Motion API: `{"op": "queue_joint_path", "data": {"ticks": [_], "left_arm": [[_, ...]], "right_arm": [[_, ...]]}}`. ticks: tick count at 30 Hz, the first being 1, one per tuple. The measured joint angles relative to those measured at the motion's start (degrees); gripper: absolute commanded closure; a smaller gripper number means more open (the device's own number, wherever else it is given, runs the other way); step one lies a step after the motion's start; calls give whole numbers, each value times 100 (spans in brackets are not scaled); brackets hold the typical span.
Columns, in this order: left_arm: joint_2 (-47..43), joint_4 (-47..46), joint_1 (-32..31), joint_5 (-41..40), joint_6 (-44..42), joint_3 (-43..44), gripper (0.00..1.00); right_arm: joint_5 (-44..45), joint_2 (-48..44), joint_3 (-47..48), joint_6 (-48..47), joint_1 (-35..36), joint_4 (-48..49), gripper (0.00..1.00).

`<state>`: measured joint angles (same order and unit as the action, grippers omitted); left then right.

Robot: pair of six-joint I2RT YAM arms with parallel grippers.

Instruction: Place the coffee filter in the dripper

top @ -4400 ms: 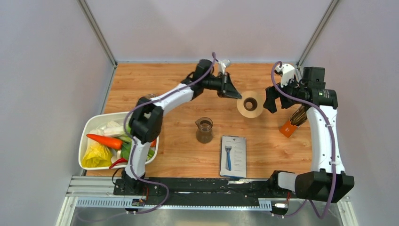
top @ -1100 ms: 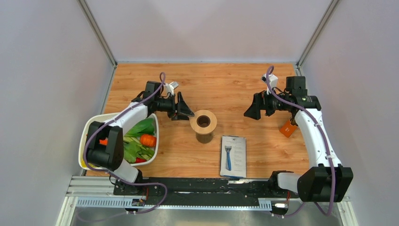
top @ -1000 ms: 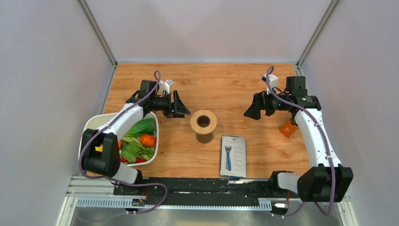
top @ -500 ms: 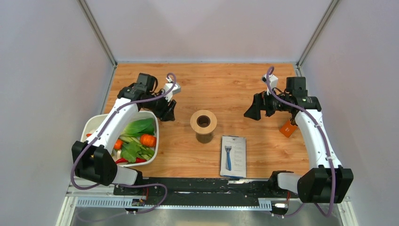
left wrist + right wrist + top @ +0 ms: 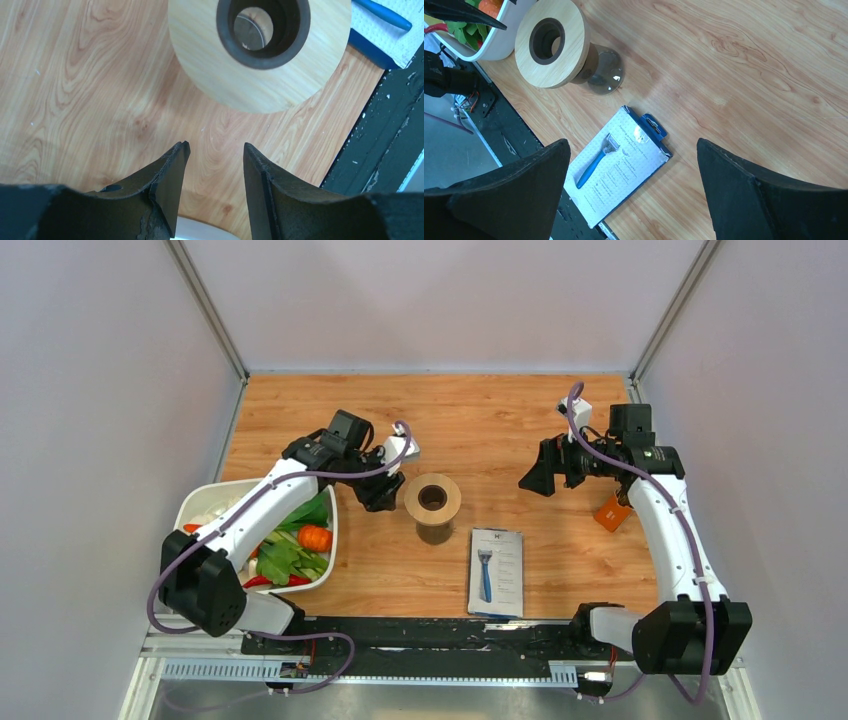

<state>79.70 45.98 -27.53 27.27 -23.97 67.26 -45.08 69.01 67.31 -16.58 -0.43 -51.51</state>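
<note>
Showing carafe [image 5: 606, 70] under dripper [image 5: 571, 45], rt wrist cam outdoes left's; both arms' jaws spread (empty).

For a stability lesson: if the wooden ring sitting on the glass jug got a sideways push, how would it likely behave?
The wooden ring is wider than the glass jug beneath, so the pair looks top-heavy and might tip. It seems merely to rest there, so a push could slide it off. The jug looks like glass; a fall may break it.

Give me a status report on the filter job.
Left gripper open, empty, beside the dripper. Right gripper open, empty. Dripper empty, on glass jug. Nothing over it.
</note>
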Motion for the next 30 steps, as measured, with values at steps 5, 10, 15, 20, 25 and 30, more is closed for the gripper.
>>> {"op": "queue_joint_path", "data": {"ticks": [5,10,15,20,25,30], "left_arm": [[98,-297,-282,-94,170,-11,46],[238,-450,-479,-138,310,-17,46],[269,-522,-584,-151,433,-24,45],[286,-564,-586,-144,507,-24,43],[286,-302,-509,-7,498,57,32],[79,251,140,358,457,439,24]], "right_arm": [[0,0,0,2,0,0,0],[0,0,0,0,0,0,0],[2,0,-11,0,0,0,0],[4,-2,-63,2,0,-2,0],[4,-2,-63,0,0,-2,0],[4,-2,-63,0,0,-2,0]]}}
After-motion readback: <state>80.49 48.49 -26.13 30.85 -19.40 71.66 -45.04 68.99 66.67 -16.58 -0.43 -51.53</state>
